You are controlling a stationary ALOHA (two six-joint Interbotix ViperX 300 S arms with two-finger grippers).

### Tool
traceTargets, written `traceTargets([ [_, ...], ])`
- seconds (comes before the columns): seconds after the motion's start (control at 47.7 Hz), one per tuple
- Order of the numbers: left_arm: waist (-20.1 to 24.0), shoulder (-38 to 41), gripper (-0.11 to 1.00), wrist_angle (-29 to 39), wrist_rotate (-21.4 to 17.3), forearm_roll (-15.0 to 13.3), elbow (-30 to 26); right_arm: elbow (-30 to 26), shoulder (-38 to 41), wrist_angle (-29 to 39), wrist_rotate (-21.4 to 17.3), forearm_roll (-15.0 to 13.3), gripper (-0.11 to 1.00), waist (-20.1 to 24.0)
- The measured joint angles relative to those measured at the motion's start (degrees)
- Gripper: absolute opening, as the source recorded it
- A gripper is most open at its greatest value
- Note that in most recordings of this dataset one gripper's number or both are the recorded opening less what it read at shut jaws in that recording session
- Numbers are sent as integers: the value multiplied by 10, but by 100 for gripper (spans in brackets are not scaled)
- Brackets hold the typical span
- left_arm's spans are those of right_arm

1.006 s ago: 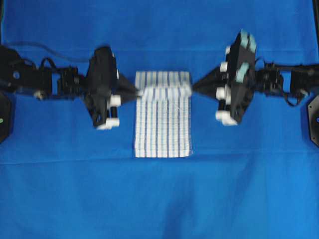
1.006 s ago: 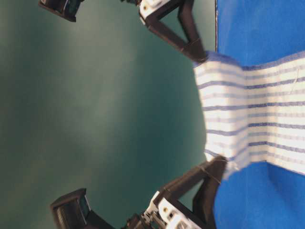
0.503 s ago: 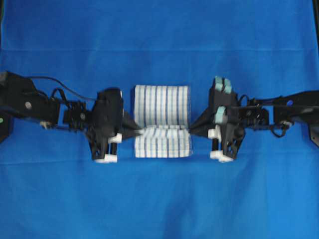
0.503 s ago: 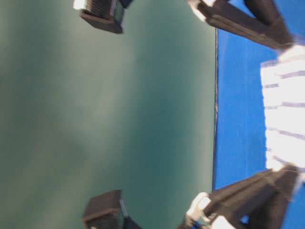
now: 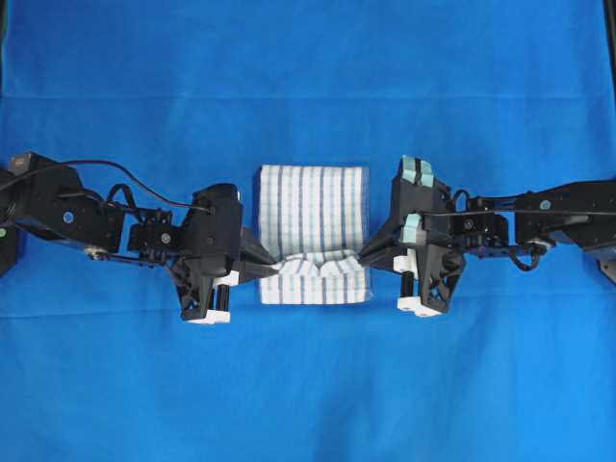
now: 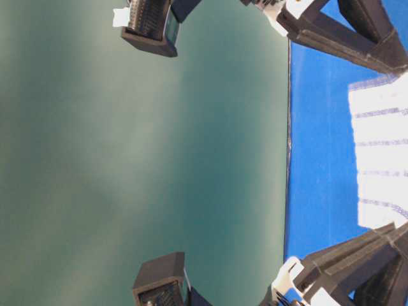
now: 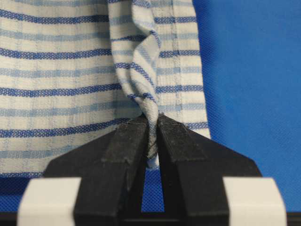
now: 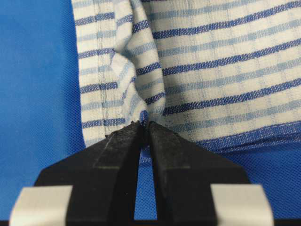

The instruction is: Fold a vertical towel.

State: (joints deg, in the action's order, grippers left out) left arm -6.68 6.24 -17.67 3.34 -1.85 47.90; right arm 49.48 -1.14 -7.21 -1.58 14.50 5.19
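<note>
Towel sits mid-table on the blue cloth, partly folded – the carried edge lies draped over the lower layer, near the lower hem, bunched and wrinkled between the two grippers.

Left gripper – jaws clamped on the towel's left edge; the left wrist view shows a pinched ridge of striped fabric squeezed between the black fingers.

Right gripper – jaws pinched together on the right edge; the right wrist view has a fold of towel rising from the fingertips, hem line visible just beside it.

Both grippers point inward at each other across the towel, roughly level, tips low at the cloth.

Table-level view: only a strip of the towel shows, on the blue cloth between the two arms; grip contact not visible there.
</note>
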Motion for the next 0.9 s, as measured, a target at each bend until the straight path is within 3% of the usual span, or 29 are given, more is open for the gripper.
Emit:
traceTargets([
  [0.189,-2,0,6,0,0,0,0,0,0,0,-1,7,10,11],
  [0.314,-9,0,17,0,1,0,0,0,0,0,0,11,11,26],
  [0.356,-13,0,23,-1,1,0,0,0,0,0,0,12,19,32],
  [0.482,-29,0,41,-1,1,0,0,0,0,0,0,15,58,47],
  [0.524,-32,0,47,-1,1,0,0,0,-2,0,0,15,64,49],
  [0.671,-33,-14,57,7,1,0,0,0,-20,0,1,14,56,48],
  [0.901,-29,-84,57,62,-4,0,5,10,-91,0,5,12,57,47],
])
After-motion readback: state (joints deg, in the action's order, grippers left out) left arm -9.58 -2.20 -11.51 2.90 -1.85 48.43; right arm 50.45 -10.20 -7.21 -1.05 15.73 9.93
